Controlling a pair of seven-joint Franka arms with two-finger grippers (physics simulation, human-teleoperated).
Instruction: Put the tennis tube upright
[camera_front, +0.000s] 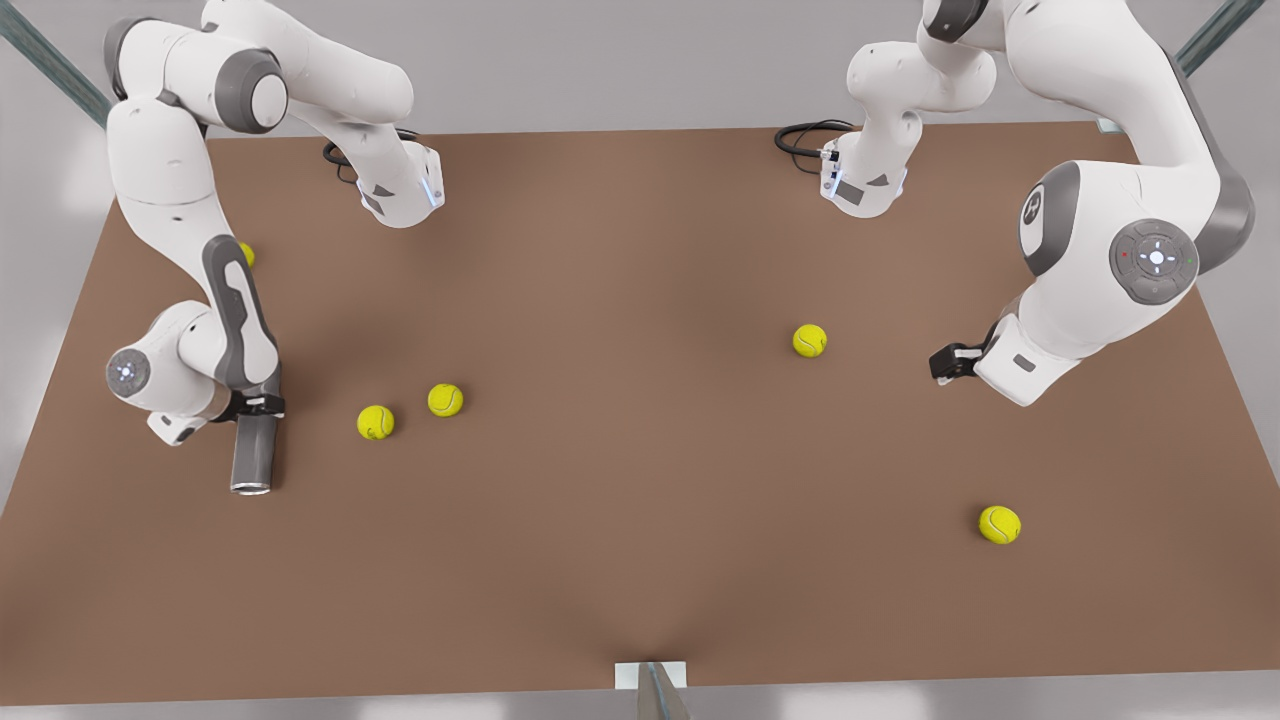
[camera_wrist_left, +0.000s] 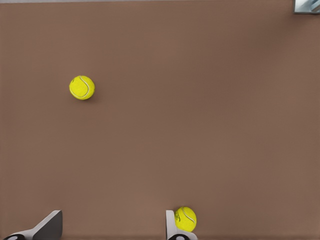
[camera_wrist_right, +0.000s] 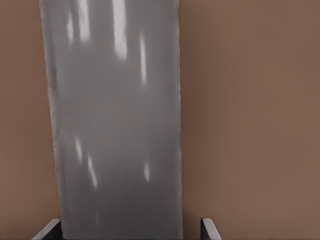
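Tube: the tennis tube (camera_front: 254, 452) lies near the 9 o'clock edge of the brown table (camera_front: 640, 560) in the front view, its long axis running 12 to 6 and its rimmed open end at the 6 o'clock tip. It is not yet upright.

Right gripper: the right gripper (camera_front: 259, 405) sits over the tube's 12 o'clock end. In the right wrist view the tube (camera_wrist_right: 117, 125) runs between the two fingertips (camera_wrist_right: 210, 229), which stand on either side of it with a sliver of gap on one side. I judge the fingers spread around the tube and not yet clenched on it.

Left gripper: the left gripper (camera_front: 948, 362) waits near the 3 o'clock side of the table, fingers apart and holding nothing. Its wrist view shows a ball (camera_wrist_left: 185, 219) just beside one fingertip (camera_wrist_left: 171, 225).

Balls: two yellow balls (camera_front: 375, 422) lie close together at about 3 o'clock from the tube, apart from it.

Handling: the tube looks like a stiff, light, hollow shell with a glossy skin, so it will likely roll and may slip under a loose pinch. The curved wall gives little contact.

Where to hold: across the body near the closed end, squeezing square to the axis. Gripping there lets the rimmed end swing down, but the long overhang may twist in the fingers.
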